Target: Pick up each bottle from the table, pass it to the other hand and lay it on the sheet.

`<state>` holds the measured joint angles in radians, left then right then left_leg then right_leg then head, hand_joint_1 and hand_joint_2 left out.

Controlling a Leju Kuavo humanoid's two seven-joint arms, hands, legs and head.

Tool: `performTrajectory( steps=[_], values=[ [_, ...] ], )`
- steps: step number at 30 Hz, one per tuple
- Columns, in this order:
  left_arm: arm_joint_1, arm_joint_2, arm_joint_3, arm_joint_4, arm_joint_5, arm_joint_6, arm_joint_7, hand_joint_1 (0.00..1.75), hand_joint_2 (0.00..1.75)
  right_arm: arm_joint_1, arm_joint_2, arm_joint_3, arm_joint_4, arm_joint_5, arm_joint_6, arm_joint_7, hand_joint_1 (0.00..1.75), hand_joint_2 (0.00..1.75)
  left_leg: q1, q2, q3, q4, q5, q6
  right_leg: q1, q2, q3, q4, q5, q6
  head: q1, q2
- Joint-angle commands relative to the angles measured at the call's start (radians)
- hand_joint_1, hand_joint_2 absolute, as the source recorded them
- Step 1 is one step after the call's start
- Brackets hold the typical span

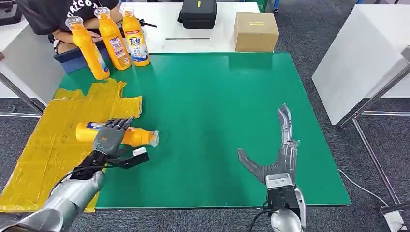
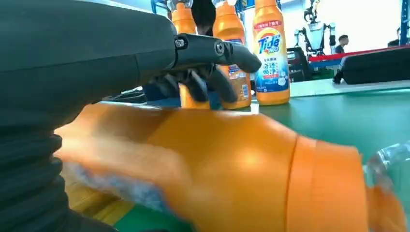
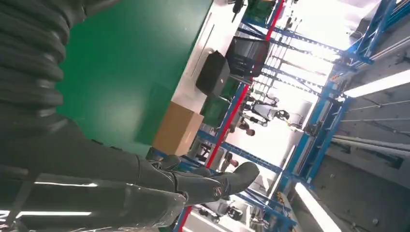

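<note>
The right hand [image 1: 278, 145] hangs over the near right part of the green mat [image 1: 217, 96], fingers spread and straight, holding nothing. This posture suits a hand that has given up its load and stands clear.

The left hand [image 1: 110, 137] lies over a lying bottle [image 1: 138, 137]. Its fingers stretch out above the bottle's middle, so the hand appears to have released the bottle. The grip is already open. The bottle lies on its side, base over the edge of the yellow sheet [image 1: 43, 145], cap end out on the green mat. In my judgement the placement is complete, though the neck overhangs the sheet.

Further back, three upright bottles [image 1: 112, 41] stand close together at the far left of the mat, just beyond the sheet. These are likely the next pickups.

Behind them a person's arm [image 1: 72, 34] rests near the table edge, close enough to interfere with a reach. On the white table beyond sit a black case [image 1: 198, 13] and a cardboard box [image 1: 255, 31], well apart from the work.
</note>
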<state>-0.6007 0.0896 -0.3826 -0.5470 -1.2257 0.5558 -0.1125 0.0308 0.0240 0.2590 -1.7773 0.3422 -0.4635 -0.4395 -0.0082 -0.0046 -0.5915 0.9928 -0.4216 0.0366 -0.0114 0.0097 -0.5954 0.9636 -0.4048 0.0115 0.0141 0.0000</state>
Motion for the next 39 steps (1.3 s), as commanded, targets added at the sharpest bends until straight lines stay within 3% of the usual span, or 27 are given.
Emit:
performTrajectory(
  steps=[1,7,13,16,18,21,24,31,39],
  values=[
    [-0.056,-0.014,0.008,0.074,-0.011,-0.016,0.005,0.00,1.75,-0.007,0.000,0.007,0.044,-0.001,0.007,0.010,0.00,1.75,0.001,-0.001,0.004,0.000,-0.002,-0.003,0.001,-0.002,0.005,0.000,-0.002,-0.001,0.000,0.000],
    [-0.057,-0.013,0.007,0.075,-0.011,-0.028,0.007,0.00,1.75,0.005,-0.002,0.004,0.037,0.002,0.008,0.011,0.00,1.75,0.001,-0.001,0.004,0.000,-0.001,-0.003,0.001,-0.002,0.004,-0.001,-0.001,-0.001,0.000,0.000],
    [-0.037,-0.028,0.057,-0.024,0.120,-0.123,-0.096,0.00,1.75,0.009,0.010,-0.013,0.025,0.015,0.023,0.017,0.00,1.75,0.001,-0.001,0.004,0.000,-0.002,-0.003,0.001,-0.002,0.005,0.000,-0.002,-0.001,0.000,0.000],
    [0.049,-0.045,0.119,-0.328,0.437,-0.301,-0.231,0.00,1.75,0.025,0.020,-0.022,0.007,0.014,0.032,0.017,0.00,1.75,0.001,-0.002,0.002,0.001,-0.001,-0.003,0.001,-0.003,0.003,0.000,-0.002,-0.001,0.000,0.000],
    [0.100,-0.036,0.110,-0.482,0.538,-0.380,-0.203,0.00,1.75,0.032,0.021,-0.021,0.001,0.010,0.035,0.012,0.00,1.75,0.001,-0.003,0.003,0.001,-0.002,-0.003,0.001,-0.004,0.003,0.000,-0.003,-0.001,0.000,0.000],
    [0.248,-0.069,0.144,-0.811,0.952,-0.571,-0.363,0.00,1.75,0.045,0.019,0.001,-0.015,-0.011,0.039,-0.045,0.00,1.75,0.000,-0.001,0.002,0.000,-0.002,-0.002,0.000,-0.001,0.002,0.000,-0.002,0.000,0.000,0.000],
    [0.303,-0.109,0.100,-0.973,1.138,-0.623,-0.402,0.00,1.75,0.008,0.013,0.033,-0.007,-0.022,0.006,-0.077,0.00,1.75,0.000,0.002,0.004,0.001,-0.005,-0.003,0.001,0.001,0.005,0.000,-0.003,0.000,0.000,0.000],
    [0.251,-0.175,0.011,-1.006,1.353,-0.675,-0.377,0.00,1.75,-0.103,0.013,0.089,0.054,-0.102,-0.024,-0.095,0.00,1.75,0.000,0.001,0.000,0.001,-0.002,-0.001,0.000,0.000,0.001,0.000,0.000,0.000,0.000,0.000],
    [0.262,-0.203,-0.034,-1.045,1.374,-0.689,-0.367,0.00,1.75,-0.226,0.045,0.138,0.037,-0.168,-0.008,-0.120,0.00,1.75,0.000,0.003,0.003,0.001,-0.003,-0.002,0.000,0.002,0.003,0.000,-0.001,-0.001,0.000,0.000]
  ],
)
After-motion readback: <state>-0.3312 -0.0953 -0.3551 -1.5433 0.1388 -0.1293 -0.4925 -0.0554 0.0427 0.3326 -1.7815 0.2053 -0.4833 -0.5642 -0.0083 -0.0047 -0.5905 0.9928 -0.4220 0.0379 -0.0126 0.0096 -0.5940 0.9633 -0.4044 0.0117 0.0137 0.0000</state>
